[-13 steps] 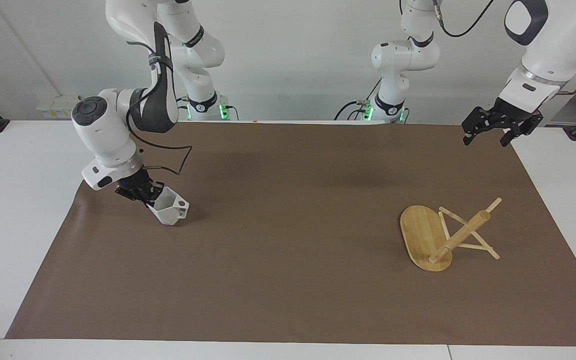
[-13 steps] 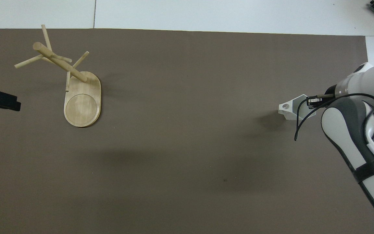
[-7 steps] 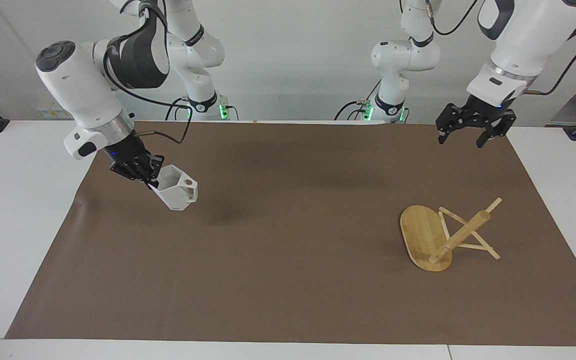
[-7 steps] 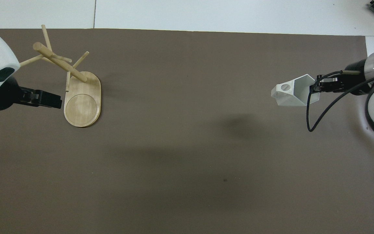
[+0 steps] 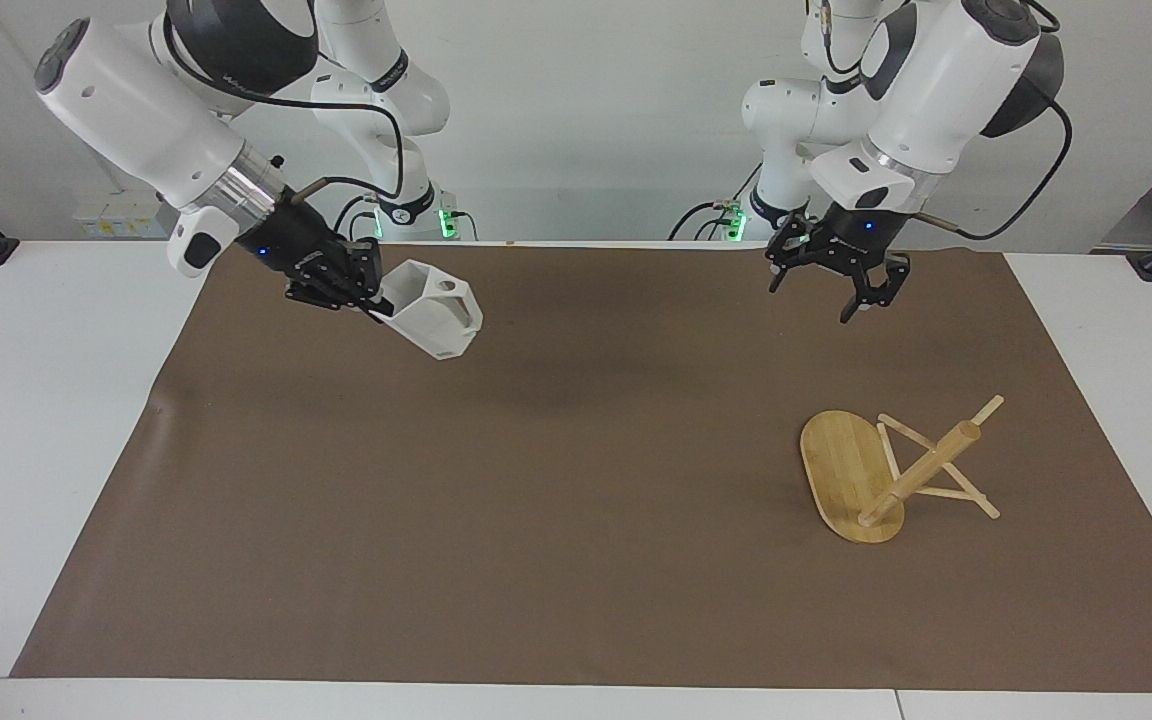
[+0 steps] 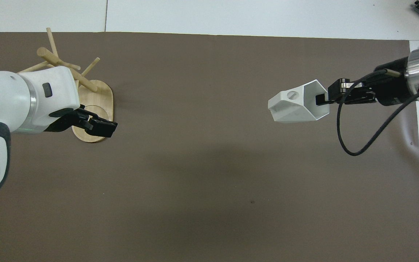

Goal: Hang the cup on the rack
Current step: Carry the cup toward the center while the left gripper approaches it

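Lifted higher since before: cup (image 5: 431, 318), pinched at rim wall by right gripper (image 5: 368, 300). Light, rigid, smooth; hang by handle hole. Left gripper (image 5: 829, 297) open, empty, above upright rack (image 5: 851, 470).

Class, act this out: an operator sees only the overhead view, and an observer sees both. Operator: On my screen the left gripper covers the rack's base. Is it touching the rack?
Observer: No. In the facing view the left gripper hangs high in the air, well clear of the rack.
Operator: Are its fingers open?
Observer: Yes, they are spread wide with nothing between them.
Operator: Is the cup resting on the mat?
Observer: No. The right gripper is shut on the cup at its rim and holds it tilted, up off the mat.
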Controlling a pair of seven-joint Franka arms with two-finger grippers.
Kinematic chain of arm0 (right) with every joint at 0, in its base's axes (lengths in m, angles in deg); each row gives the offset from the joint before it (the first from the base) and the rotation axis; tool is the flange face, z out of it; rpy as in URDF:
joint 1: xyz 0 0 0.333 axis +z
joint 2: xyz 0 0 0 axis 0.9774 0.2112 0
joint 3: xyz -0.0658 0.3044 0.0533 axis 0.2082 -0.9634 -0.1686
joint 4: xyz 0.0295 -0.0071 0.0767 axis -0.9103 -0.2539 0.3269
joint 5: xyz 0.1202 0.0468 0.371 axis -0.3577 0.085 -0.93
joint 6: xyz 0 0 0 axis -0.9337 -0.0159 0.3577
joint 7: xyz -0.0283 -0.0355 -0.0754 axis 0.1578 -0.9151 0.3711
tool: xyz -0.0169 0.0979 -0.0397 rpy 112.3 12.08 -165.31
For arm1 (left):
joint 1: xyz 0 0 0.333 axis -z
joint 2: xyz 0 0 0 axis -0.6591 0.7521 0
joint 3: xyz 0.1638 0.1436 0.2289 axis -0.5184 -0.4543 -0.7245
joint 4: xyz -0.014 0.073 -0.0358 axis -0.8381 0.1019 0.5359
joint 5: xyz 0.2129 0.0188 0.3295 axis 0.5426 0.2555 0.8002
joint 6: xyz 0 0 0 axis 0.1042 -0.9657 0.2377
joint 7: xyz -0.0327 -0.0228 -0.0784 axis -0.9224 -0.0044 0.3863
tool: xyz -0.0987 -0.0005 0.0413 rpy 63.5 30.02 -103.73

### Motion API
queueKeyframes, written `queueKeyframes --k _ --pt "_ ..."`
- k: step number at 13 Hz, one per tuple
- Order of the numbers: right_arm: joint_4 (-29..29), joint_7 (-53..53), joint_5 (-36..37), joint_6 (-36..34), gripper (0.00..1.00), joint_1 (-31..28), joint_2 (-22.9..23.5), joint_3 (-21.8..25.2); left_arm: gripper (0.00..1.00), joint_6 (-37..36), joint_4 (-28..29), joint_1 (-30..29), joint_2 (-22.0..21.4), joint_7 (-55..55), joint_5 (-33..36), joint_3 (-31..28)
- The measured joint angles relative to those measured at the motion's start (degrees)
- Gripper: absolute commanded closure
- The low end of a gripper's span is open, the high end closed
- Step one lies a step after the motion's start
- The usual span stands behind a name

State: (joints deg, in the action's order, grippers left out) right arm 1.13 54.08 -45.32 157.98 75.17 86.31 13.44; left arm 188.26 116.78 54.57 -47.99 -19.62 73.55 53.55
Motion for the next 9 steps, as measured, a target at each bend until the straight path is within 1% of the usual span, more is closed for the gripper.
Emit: queueKeyframes --k 2,4,7,9 --pt "0.0 -4.3 -2.4 2.0 1.00 0.2 0.0 -4.6 0.00 2.4 3.1 -0.4 -0.9 13.7 -3.9 -0.8" --pt "0.0 -6.8 -5.4 4.0 1.00 0.3 0.1 -8.0 0.00 3.6 4.5 -0.8 -1.5 25.2 -7.3 -1.1" --pt "-0.1 -8.3 -6.4 4.8 1.00 0.3 0.5 -12.0 0.00 5.6 6.2 -0.9 -1.6 35.8 -13.4 -1.1" --pt "-0.9 -9.6 -9.7 5.6 1.00 0.4 0.9 -13.8 0.00 5.6 6.5 -0.9 -1.6 41.0 -16.4 -1.0"
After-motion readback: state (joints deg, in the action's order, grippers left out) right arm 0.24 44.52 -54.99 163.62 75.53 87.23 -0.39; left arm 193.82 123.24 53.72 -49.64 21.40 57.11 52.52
